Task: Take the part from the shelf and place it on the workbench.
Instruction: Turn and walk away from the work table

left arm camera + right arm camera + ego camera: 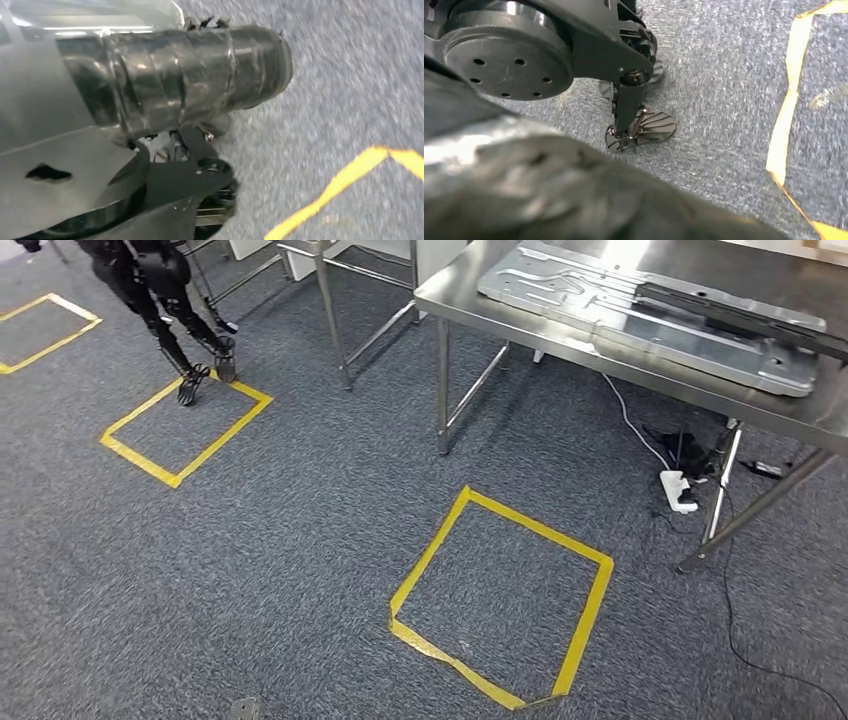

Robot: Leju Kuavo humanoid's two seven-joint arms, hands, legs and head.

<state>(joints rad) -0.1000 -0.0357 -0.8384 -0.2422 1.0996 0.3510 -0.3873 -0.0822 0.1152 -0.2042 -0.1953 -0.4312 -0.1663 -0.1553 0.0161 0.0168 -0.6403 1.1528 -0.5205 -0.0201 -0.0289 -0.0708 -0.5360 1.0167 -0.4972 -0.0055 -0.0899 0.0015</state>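
Observation:
A large flat silver metal part (650,315) lies on the steel workbench (455,285) at the upper right of the head view, with a long dark bar (745,315) across it. My left hand (175,75) hangs over the grey carpet, showing as a grey ribbed cover beside a flat silver-grey surface. Whether it holds anything is unclear. My right hand (549,190) is a blurred grey mass close to the camera, also above the carpet, and its fingers are hidden.
A yellow tape square (430,550) marks the carpet in front of the workbench, and two more lie to the left. A metal frame leg (330,310) stands behind. A power strip (678,490) and cables lie under the bench. A dark legged machine (170,310) stands at upper left.

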